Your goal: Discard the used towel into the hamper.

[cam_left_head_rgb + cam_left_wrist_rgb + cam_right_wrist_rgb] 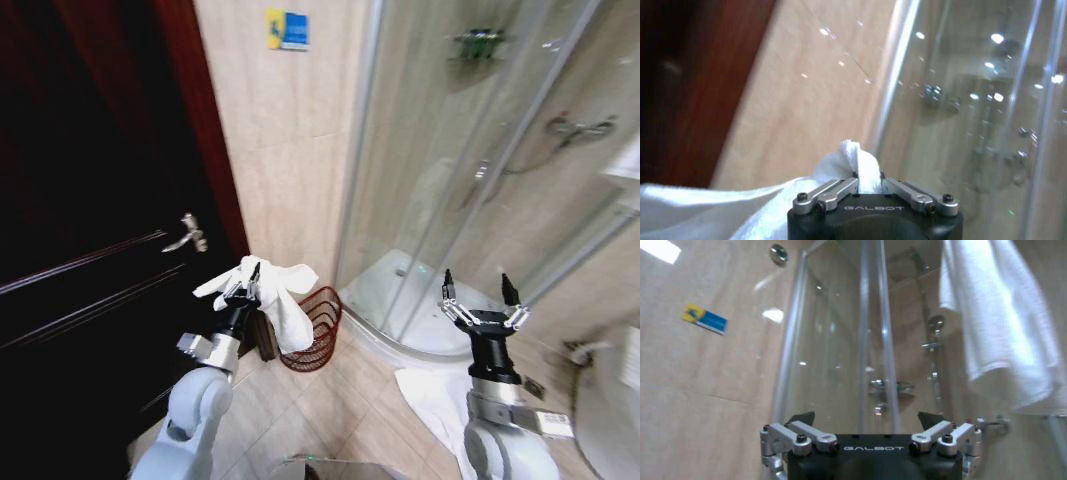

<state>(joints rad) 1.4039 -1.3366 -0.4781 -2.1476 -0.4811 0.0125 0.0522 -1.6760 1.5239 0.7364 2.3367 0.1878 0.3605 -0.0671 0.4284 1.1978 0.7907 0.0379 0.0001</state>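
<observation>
I've got the left gripper raised in front of me, clamped tight on the towel. On the left wrist camera the fingers are pinched together around a white fold of the towel, which pokes up between them, with more cloth spilling off to one side. From the head camera the towel drapes down from the gripper in a loose bunch, one flap sticking out toward the door and the longer part hanging down.

The hamper sits on the floor against the tiled wall, in the corner between the door and the shower enclosure. The towel's lower end hangs in front of the hamper's near-left rim as I see it; I can't tell if cloth touches wire.

My right gripper is up on the right side, in front of the shower glass, jaws spread wide and holding nothing. The right wrist camera confirms it: both fingers are splayed apart, facing the glass. A second white cloth lies on the floor tiles near the shower base, just beside my right arm.
</observation>
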